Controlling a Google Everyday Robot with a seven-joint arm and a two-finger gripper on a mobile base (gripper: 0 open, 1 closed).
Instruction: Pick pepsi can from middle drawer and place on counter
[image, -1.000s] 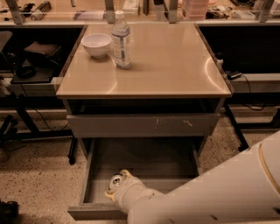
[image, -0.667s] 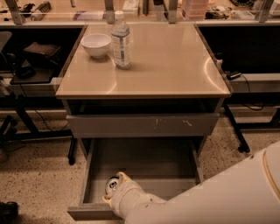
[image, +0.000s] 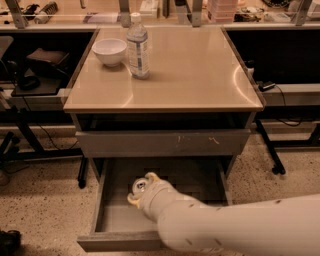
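Observation:
The pepsi can (image: 138, 186) shows only its shiny silver top, inside the open middle drawer (image: 117, 220), left of centre. My gripper (image: 142, 189) reaches into the drawer from the lower right and is shut on the can, with one fingertip (image: 152, 176) behind it and one in front. The can's dark body is hidden by the gripper and the white arm (image: 225, 227). The beige counter (image: 195, 70) is the cabinet top above.
A clear water bottle (image: 137, 45) and a white bowl (image: 110, 51) stand at the counter's back left. A grey drawer front with light scratches (image: 162, 143) sits just above the open drawer. Black table frames and cables flank the cabinet.
My gripper and the can between its fingers have moved up and slightly right in the picture, away from the drawer's front edge. The arm followed.

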